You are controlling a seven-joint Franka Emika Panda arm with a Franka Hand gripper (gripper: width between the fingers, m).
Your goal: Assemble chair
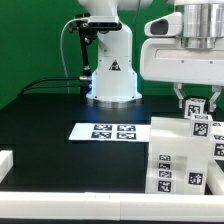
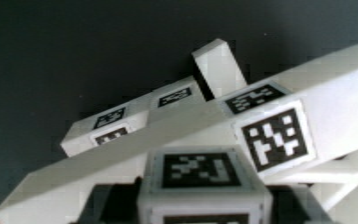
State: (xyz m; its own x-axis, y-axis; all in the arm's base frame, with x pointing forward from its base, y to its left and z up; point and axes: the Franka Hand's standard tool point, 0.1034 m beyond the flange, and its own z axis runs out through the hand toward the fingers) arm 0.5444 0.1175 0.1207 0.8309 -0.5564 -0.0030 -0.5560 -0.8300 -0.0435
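I have the gripper (image 1: pixel 197 103) clamped on a tagged nut above the chair assembly (image 1: pixel 186 152) at the exterior view's right; I'd turn it to screw it on.

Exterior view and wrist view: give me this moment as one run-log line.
gripper: shut on chair part | chair: partly assembled, at exterior view's right | marker board: flat on table, untouched

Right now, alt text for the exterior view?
The gripper hangs over a cluster of tagged white chair parts at the exterior view's right, its fingers closed on a small tagged piece. The marker board lies flat on the black table in front of the arm's white base.
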